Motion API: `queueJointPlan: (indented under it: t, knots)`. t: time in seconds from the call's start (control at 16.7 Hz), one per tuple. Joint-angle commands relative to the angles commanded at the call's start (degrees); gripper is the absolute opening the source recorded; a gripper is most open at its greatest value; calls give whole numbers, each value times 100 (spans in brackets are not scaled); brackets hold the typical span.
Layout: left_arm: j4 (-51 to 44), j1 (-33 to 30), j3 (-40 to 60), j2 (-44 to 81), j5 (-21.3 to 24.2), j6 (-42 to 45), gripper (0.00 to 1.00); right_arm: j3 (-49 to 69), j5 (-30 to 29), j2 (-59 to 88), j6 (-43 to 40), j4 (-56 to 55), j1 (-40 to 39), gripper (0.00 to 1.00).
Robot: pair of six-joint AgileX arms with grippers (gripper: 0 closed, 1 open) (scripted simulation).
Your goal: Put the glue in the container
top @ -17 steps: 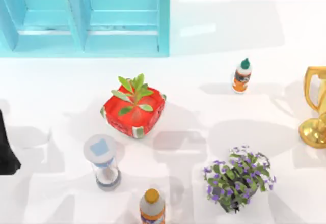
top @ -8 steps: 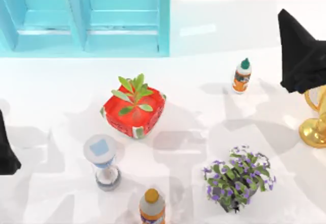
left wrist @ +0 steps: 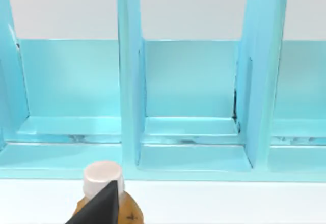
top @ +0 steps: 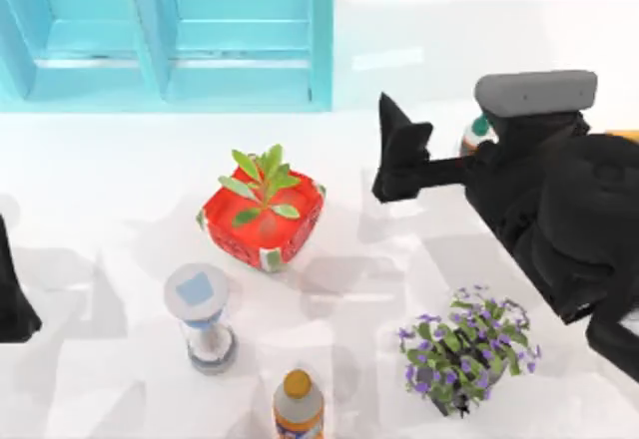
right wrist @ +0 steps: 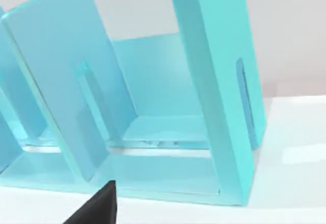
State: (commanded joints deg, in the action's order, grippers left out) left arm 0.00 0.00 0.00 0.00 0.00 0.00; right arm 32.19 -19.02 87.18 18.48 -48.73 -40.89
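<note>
The right arm has swung in from the counter's right edge within the last second and now hangs above the glue (top: 477,132), so that just a sliver of the bottle's white body and green cap peeks out beside the arm's grey wrist block. The right gripper (top: 399,160) reaches past the bottle, further toward the red planter (top: 263,217) than the glue itself; whether its fingers are open or closed I cannot tell. The glue is not grasped and stands where it did before, on the counter well to the right of the planter. The turquoise container (top: 170,35) sits at the back, behind the planter, and the right wrist view looks straight into its bays. The left gripper (top: 15,304) stays parked at the counter's left edge, far from the planter, fingers unreadable. My judgement: the approach is underway, with the grasp yet to come.
</note>
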Motion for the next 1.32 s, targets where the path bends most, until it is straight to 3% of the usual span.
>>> queueJointPlan:
  t: [0.6,1.32]
  knots:
    - [0,0,0,0,0,0,100,138,-1617,2151,-142,193,333,100]
    - [0,0,0,0,0,0,100,138,-1681,2148,-132,195,308,100]
